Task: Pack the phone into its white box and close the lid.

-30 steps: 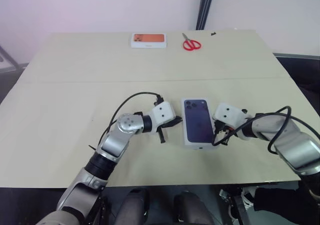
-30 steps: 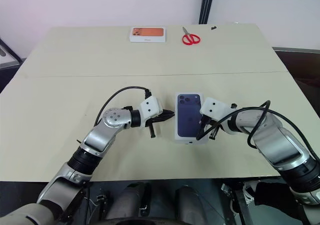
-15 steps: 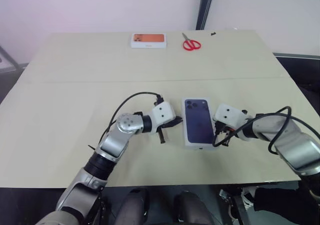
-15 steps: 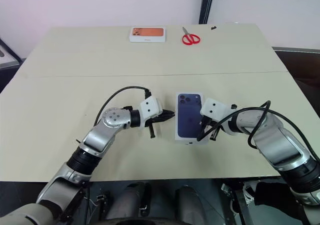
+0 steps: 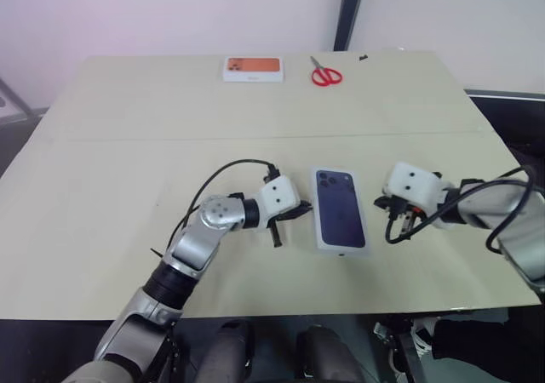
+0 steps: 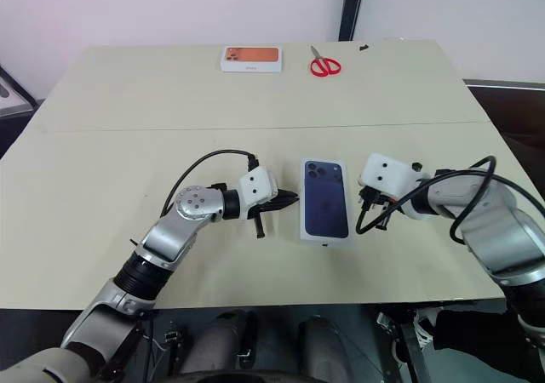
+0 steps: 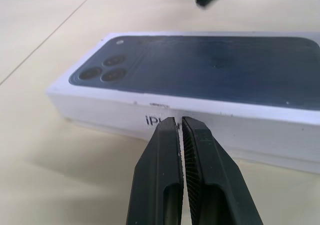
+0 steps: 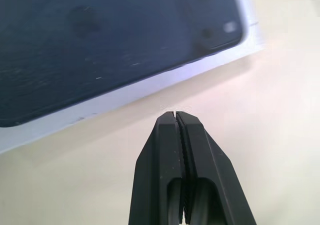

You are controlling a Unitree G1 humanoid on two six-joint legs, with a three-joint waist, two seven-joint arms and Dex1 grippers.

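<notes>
Lying flat on the counter [image 5: 102, 187], the lid [image 5: 341, 220] covers the box between both pincers. Left pincer [image 5: 300, 213], fingers together, sits just beside its edge; right pincer [image 5: 397, 227], also pressed together, hangs apart.

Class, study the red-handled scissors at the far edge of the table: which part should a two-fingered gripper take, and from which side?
Probably the closed blades of the scissors, just beyond the pivot, coming from above. They lie flat on the table, blades pointing away from the robot, so that narrow stem would fit between the jaws closing across it. The looped handles look wider and likelier to slip.
</notes>
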